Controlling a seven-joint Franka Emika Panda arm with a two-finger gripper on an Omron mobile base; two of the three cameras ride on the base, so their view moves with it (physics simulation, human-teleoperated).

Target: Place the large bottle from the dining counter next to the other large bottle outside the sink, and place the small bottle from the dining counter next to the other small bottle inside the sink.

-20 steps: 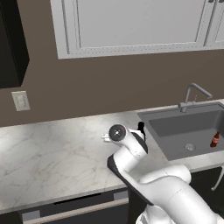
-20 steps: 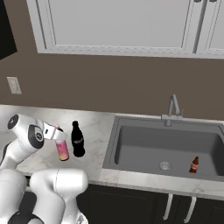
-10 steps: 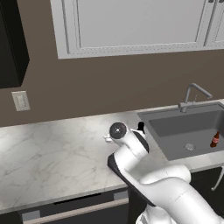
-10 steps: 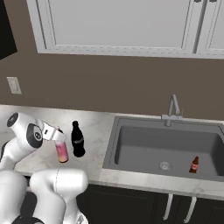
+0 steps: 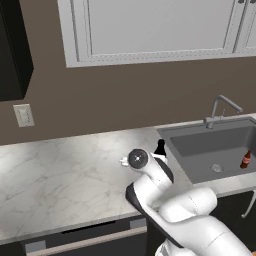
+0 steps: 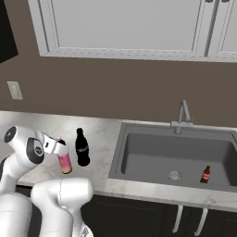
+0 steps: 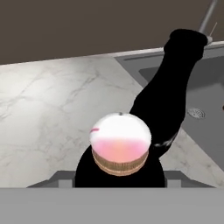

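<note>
Robot's working on step one: setting the large bottle (image 6: 64, 159) down by the black bottle (image 6: 82, 148) on the marble worktop (image 6: 102, 139), outside the sink (image 6: 139, 148). In the right base view, lower left of frame, the gripper (image 6: 58, 144) is holding the pink-yellow bottle near its top, jaws spread fairly wide & closed on it; bottle's standing upright, just left of the black one, base at or close to the worktop, can't tell if it's fully down. Hand view: pink bottle's top (image 7: 120, 144) is sitting at bottom centre w/ the black bottle (image 7: 168, 100) right behind it, towards upper right.

Next move, I'd say: let go, lift straight up w/o knocking either bottle, then go fetch the small one from the dining counter.

Count, left to right: 1 pink-yellow large bottle, 1 black large bottle, 1 sink w/ 1 faucet (image 6: 183, 115), 1 small bottle (image 6: 206, 174) standing in the basin at lower right.
</note>
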